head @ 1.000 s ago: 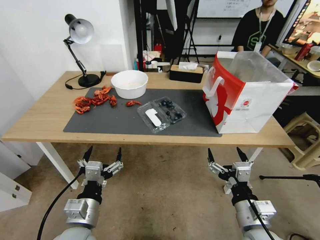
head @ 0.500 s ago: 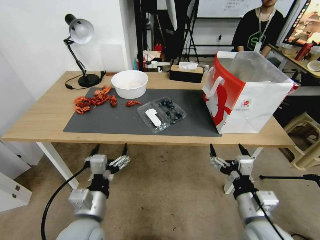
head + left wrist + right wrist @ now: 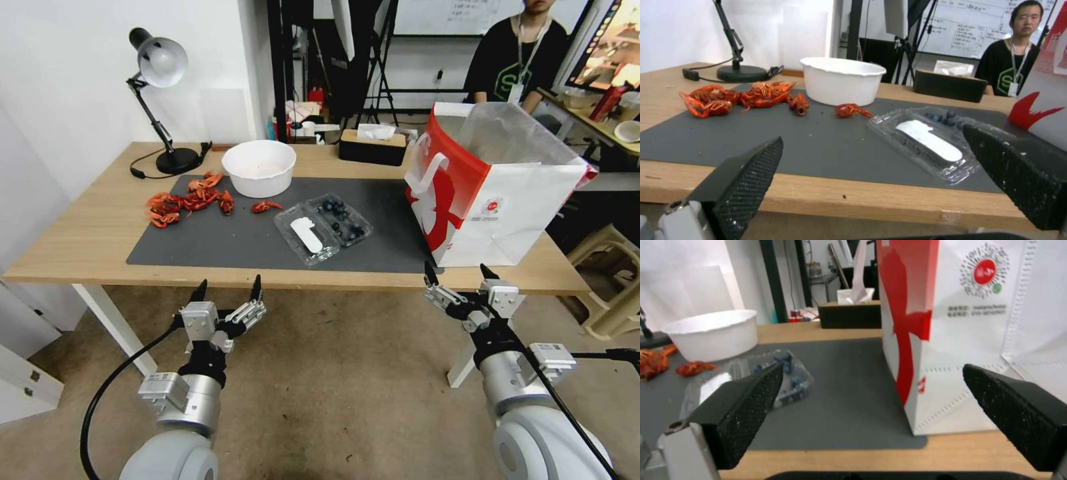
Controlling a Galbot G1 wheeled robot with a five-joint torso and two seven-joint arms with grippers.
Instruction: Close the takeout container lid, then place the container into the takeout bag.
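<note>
Wooden table [image 3: 80,247] with a dark grey mat [image 3: 253,240] across its middle.

Takeout container [image 3: 324,224] lies open on the mat, roughly centre, near the mat's front edge. Blueberries [image 3: 341,217] sit in the tray half, on the side toward the bag. The lid [image 3: 305,235] is folded flat on the mat beside the tray, white label facing up. Nothing touches the container.

Takeout bag [image 3: 497,200] stands upright at the right end of the table, its base overlapping the mat's right edge, well apart from the container. Mouth open, clear liner showing at the top, white handle hanging on the red side, small round red logo on the white face.

Behind the container: white bowl [image 3: 259,168], with red crayfish [image 3: 187,200] scattered on the mat to its left and one stray piece just in front of it. Black desk lamp [image 3: 159,100] at the back left corner; tissue box [image 3: 373,145] at the back edge.

Left gripper [image 3: 227,288] is held above table height at the front edge, left of the container, fingers spread wide, holding nothing. The left wrist view looks across the mat to the lid [image 3: 929,140] between the two fingertips.

Right gripper [image 3: 460,272] is at the table's front edge, just before the bag, fingers likewise spread, empty. Its wrist view faces the bag [image 3: 969,336] close ahead, container [image 3: 782,373] off to one side.
</note>
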